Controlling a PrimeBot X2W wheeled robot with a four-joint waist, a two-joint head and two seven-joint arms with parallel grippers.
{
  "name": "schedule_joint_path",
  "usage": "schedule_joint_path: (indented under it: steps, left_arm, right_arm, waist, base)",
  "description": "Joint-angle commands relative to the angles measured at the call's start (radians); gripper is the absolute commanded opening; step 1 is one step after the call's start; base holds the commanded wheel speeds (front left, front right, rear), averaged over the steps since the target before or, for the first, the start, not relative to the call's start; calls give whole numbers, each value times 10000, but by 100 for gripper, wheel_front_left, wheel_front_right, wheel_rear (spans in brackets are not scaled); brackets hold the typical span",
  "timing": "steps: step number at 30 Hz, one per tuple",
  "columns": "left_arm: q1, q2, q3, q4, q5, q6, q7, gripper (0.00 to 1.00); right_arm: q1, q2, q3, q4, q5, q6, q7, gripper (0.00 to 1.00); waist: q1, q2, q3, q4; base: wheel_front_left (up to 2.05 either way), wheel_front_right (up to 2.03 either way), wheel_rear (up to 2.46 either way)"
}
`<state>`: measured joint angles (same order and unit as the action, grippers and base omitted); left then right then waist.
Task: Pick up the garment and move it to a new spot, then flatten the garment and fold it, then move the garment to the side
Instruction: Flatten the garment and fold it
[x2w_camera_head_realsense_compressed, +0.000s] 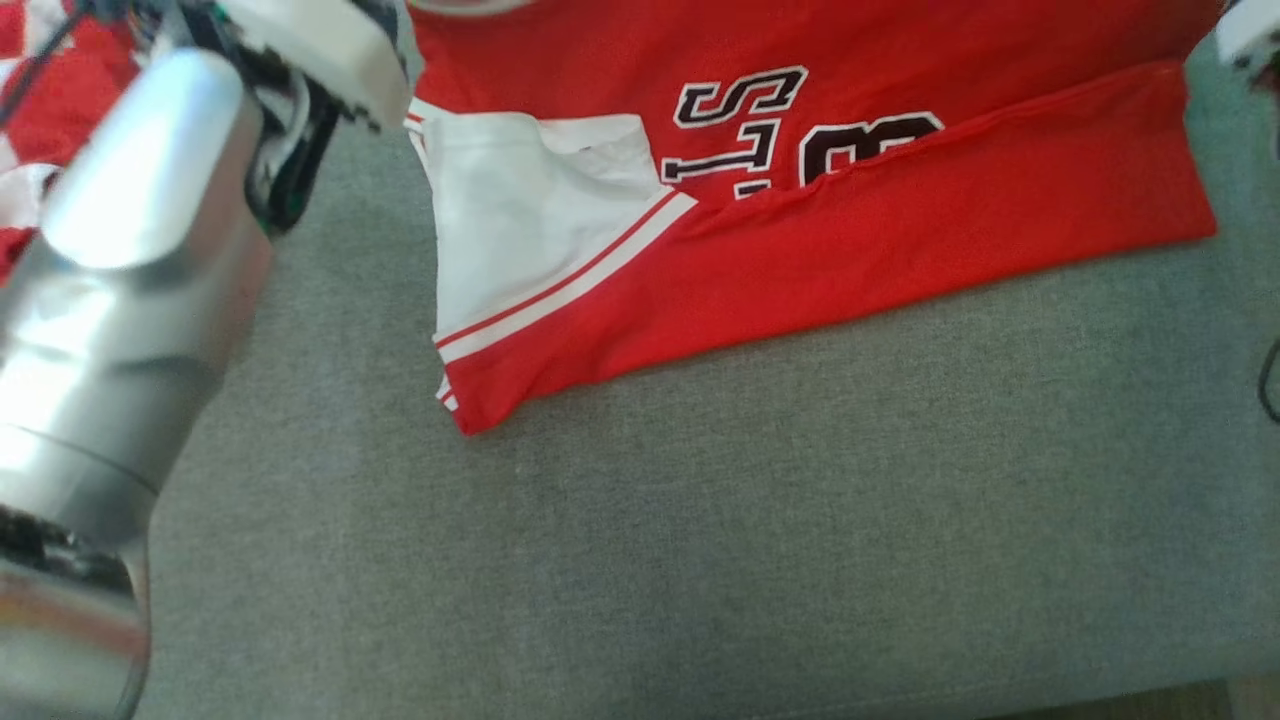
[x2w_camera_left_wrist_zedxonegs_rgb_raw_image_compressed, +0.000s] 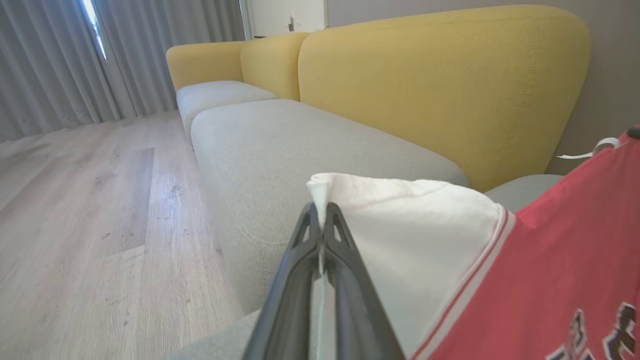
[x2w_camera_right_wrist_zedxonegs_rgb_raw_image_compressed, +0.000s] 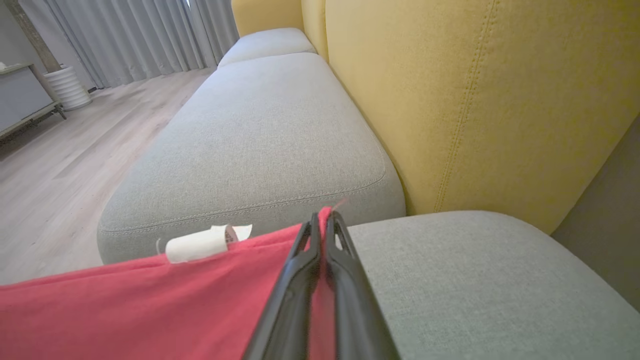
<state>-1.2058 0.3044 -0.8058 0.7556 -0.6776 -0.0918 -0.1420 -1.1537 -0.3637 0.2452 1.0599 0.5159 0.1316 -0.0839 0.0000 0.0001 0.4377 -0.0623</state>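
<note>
The garment (x2w_camera_head_realsense_compressed: 880, 230) is a red jersey with black lettering and a white sleeve (x2w_camera_head_realsense_compressed: 510, 220), lying on the grey sofa seat (x2w_camera_head_realsense_compressed: 700, 520) with one side folded in over the front. My left gripper (x2w_camera_left_wrist_zedxonegs_rgb_raw_image_compressed: 320, 212) is shut on the edge of the white sleeve (x2w_camera_left_wrist_zedxonegs_rgb_raw_image_compressed: 410, 225), which it holds lifted. In the right wrist view my right gripper (x2w_camera_right_wrist_zedxonegs_rgb_raw_image_compressed: 325, 220) is shut on a corner of the garment's red fabric (x2w_camera_right_wrist_zedxonegs_rgb_raw_image_compressed: 150, 310). My silver left forearm (x2w_camera_head_realsense_compressed: 130, 260) fills the left of the head view. A pale part of the right arm (x2w_camera_head_realsense_compressed: 1250, 35) shows at the top right corner.
More red-and-white cloth (x2w_camera_head_realsense_compressed: 40, 120) lies at the far left. Yellow backrests (x2w_camera_right_wrist_zedxonegs_rgb_raw_image_compressed: 475, 100) rise behind the grey cushions (x2w_camera_right_wrist_zedxonegs_rgb_raw_image_compressed: 260, 130). Wooden floor (x2w_camera_left_wrist_zedxonegs_rgb_raw_image_compressed: 75, 210) lies in front of the sofa. A white care label (x2w_camera_right_wrist_zedxonegs_rgb_raw_image_compressed: 200, 242) sticks up from the garment. A dark cable (x2w_camera_head_realsense_compressed: 1268, 380) crosses the right edge.
</note>
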Motion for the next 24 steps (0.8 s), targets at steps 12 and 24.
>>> schedule_joint_path:
  steps: [12,24]
  left_arm:
    - [1675,1036,-365,-1895,-1504,-369,1340,0]
    - [3713,2445,-1231,-4675,-3095,-384,3839,0]
  right_arm:
    - [1774,-683,979,-720,1594,-9,920,0]
    - [3275,-1839,2303,-1234,2454,-9,2725,0]
  waist:
    - [0,-1,-1194,327]
    - [0,-1,-1703,501]
  base:
    - [0,0,0]
    - [0,0,0]
